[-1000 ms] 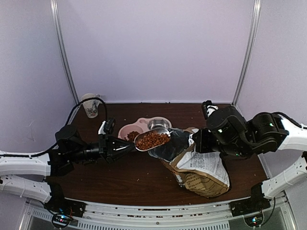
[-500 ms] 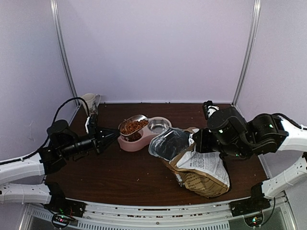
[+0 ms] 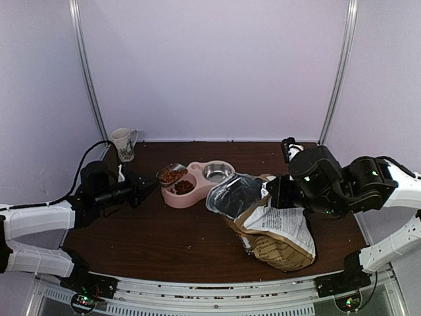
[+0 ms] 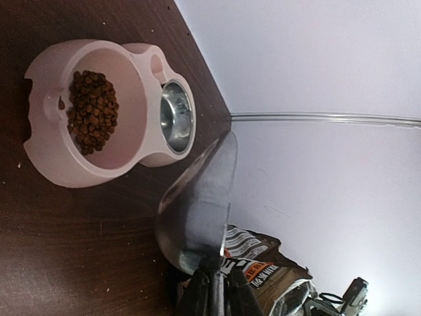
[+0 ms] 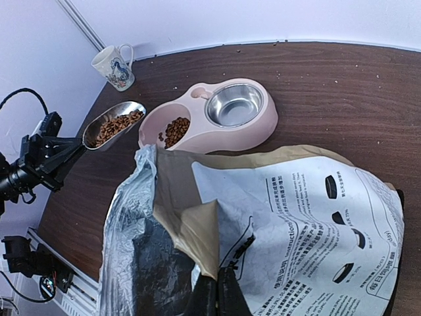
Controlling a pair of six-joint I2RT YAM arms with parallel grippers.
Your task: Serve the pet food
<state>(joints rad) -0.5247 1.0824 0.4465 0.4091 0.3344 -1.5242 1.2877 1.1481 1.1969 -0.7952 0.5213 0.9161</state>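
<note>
The dark wooden counter (image 3: 164, 230) carried three things. A pink double bowl (image 5: 223, 137) sat flat just ahead of the left fingers (image 3: 139, 192), apart from them. A tan paper bag (image 3: 276, 230) slumped directly below the right fingers (image 5: 205, 296), its crumpled mouth close to the bowl, perhaps touching it. A white mug (image 3: 123, 143) stood upright well off to the side of the left fingers, against the back wall (image 3: 217, 66).

Setting: robot test cell in a lab, not a home.

Evidence:
- Plain lilac wall panels (image 3: 217, 66) on three sides, joined by metal corner posts (image 3: 85, 72).
- Dark wooden table (image 3: 164, 237), bare of furnishings.
- Left arm (image 3: 39, 220) and right arm (image 3: 375, 181) mounted at its near edge above a metal rail (image 3: 217, 293).
- Props are domestic: mug (image 3: 123, 143), pink double bowl (image 5: 222, 136) holding pet food (image 4: 92, 110), printed paper bag (image 3: 279, 240).
</note>
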